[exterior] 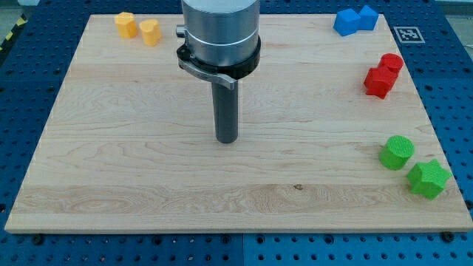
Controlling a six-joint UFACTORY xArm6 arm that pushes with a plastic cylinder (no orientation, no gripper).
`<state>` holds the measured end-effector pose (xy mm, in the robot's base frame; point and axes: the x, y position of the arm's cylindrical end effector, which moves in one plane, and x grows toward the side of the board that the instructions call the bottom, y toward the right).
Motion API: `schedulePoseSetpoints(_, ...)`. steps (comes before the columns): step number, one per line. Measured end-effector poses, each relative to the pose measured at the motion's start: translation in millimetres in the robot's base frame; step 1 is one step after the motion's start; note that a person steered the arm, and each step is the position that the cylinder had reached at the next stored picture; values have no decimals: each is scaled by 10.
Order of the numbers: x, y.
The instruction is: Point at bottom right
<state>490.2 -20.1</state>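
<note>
Standing upright mid-board, my tip, jawless rod, well apart from green cylinder.

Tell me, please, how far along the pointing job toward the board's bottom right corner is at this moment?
Nothing looks done yet. My tip stands near the middle of the wooden board, apart from every block. The bottom right corner is not yet reached. What is left, in my judgement, is a slide toward the view's bottom right, where the green cylinder and the green star-shaped block sit close to that corner.

my tip mid board, green blocks btm right
</note>
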Motion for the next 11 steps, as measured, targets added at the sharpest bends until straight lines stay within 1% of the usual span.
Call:
schedulePoseSetpoints(1, 0, 0)
schedulePoseSetpoints(2, -313, -119)
schedulePoseSetpoints(3, -741, -443)
schedulePoseSetpoints(4, -841, -478)
schedulePoseSetpoints(5, -835, -391)
schedulePoseSetpoints(6, -342, 246)
schedulePoseSetpoints(8, 904, 1565)
schedulePoseSetpoints(9, 1166, 2289)
schedulePoseSetpoints(10, 1186, 2327)
schedulePoseSetpoints(11, 1277, 3012)
